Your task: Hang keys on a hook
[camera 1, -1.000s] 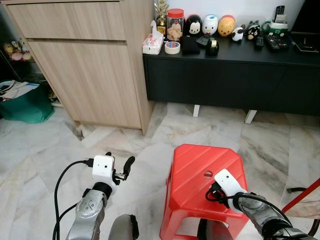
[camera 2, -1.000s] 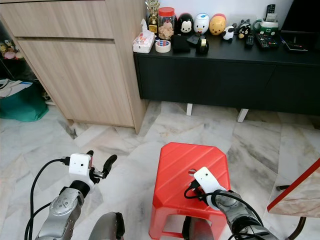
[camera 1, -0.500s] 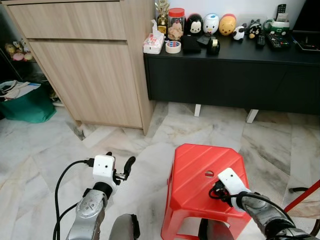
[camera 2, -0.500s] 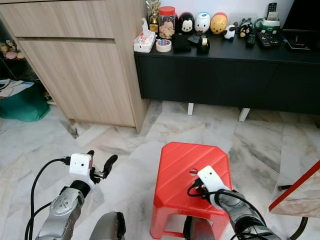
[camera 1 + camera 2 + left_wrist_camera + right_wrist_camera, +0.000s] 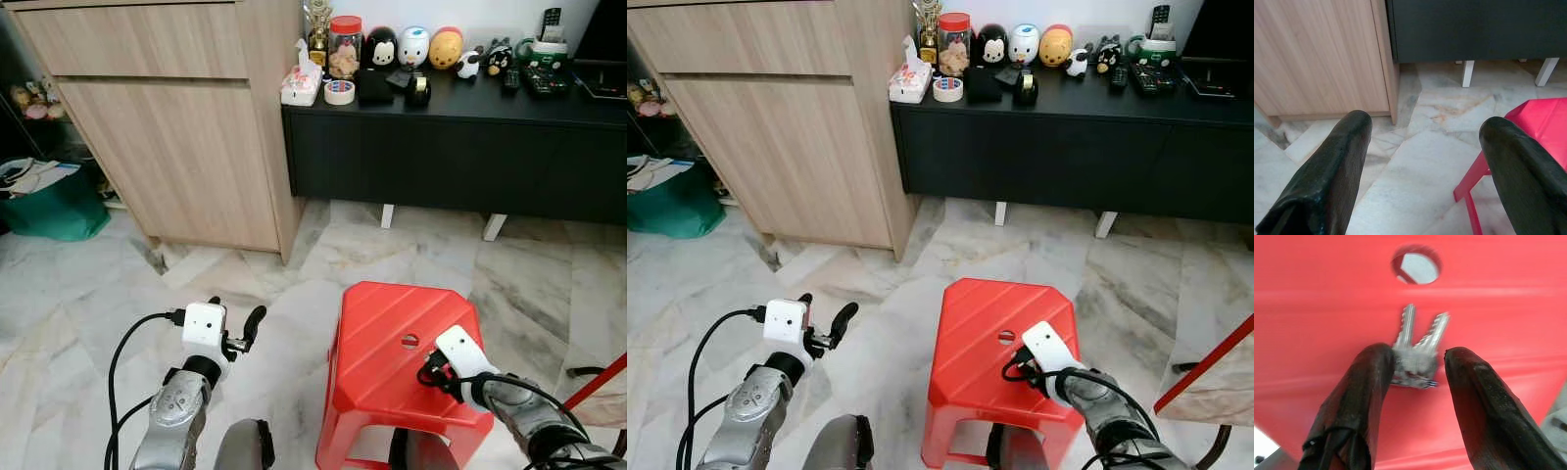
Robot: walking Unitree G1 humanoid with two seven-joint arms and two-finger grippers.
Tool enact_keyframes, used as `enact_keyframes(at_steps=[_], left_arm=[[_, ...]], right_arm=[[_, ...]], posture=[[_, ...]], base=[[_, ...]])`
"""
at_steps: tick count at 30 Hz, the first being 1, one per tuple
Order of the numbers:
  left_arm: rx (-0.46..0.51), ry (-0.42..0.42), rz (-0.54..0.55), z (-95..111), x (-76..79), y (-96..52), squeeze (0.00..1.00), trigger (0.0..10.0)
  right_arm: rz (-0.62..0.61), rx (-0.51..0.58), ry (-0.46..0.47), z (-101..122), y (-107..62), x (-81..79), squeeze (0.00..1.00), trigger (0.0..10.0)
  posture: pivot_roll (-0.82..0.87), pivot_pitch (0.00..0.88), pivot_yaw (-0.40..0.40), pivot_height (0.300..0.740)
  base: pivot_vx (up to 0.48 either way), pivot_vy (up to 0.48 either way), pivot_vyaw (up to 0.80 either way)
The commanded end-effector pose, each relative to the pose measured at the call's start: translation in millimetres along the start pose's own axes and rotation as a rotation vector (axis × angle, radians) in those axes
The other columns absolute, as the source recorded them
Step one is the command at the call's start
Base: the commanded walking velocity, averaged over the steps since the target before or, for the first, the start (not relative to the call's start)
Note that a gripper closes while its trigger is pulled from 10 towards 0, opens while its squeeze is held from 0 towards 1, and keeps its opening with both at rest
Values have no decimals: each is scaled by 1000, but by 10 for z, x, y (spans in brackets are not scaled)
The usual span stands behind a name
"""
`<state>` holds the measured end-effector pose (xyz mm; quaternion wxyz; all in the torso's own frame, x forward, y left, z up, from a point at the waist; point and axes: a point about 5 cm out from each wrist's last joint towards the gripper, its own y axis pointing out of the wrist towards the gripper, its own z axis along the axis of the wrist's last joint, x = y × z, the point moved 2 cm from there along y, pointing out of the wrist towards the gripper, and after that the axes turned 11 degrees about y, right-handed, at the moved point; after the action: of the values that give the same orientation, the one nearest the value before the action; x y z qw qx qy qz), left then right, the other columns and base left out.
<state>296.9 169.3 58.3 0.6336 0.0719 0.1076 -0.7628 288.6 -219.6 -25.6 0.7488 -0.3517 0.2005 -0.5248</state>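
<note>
- The task was at its start: the keys lay flat on the red stool, near the round hole in its seat, not yet lifted.
- The right gripper was low over the seat, jaws apart, one finger touching or just beside the key bows and the other a little off; they had not clamped on anything.
- Left to do, by my reading: close on the keys, lift them, find a hook and hang them. No hook could be made out in the pictures.
- The left gripper hung idle over the floor beside the stool, jaws wide apart and empty.
- The stool's seat was smooth ribbed plastic, so the thin keys would likely be hard to get under.
- The room had pale marble tiles, a wooden cabinet ahead on the left, and a black sideboard against the wall carrying a tissue box, tape roll, jar and small figures. A green bag sat at far left.
</note>
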Motion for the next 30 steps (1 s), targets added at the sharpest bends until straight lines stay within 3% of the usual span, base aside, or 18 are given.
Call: enact_keyframes(at_steps=[1,4,5,6,7,8,12,30], left_arm=[[-18,33,-21,-22,6,0,0,10000],[-20,33,-19,-27,6,-2,0,10000],[-21,33,-19,-30,8,-3,0,10000],[-21,34,-18,-29,8,-4,0,10000],[-22,34,-19,-31,11,-6,0,10000],[-22,34,-19,-31,13,-7,0,10000],[-23,36,-22,-34,30,-11,0,10000],[-36,58,-24,-59,43,-6,0,10000]], right_arm=[[22,-35,-4,-86,11,-59,0,10000],[25,-45,-4,-102,11,-62,0,9725],[18,-53,-3,-112,9,-53,0,5137],[12,-57,-3,-117,7,-45,0,5137],[3,-64,-3,-125,3,-30,0,3765],[-2,-67,-4,-130,1,-21,0,3765],[-30,-69,2,-131,-11,24,0,0],[-87,-41,56,-86,17,12,0,0]], posture=[[94,61,34,613],[94,61,34,613],[94,61,34,613],[95,69,34,613],[95,69,34,613],[95,69,34,613],[94,71,33,613],[91,71,31,613]], base=[[0,0,0],[0,0,0],[0,0,0],[0,0,0],[0,0,0],[0,0,0],[0,0,0],[0,0,0]])
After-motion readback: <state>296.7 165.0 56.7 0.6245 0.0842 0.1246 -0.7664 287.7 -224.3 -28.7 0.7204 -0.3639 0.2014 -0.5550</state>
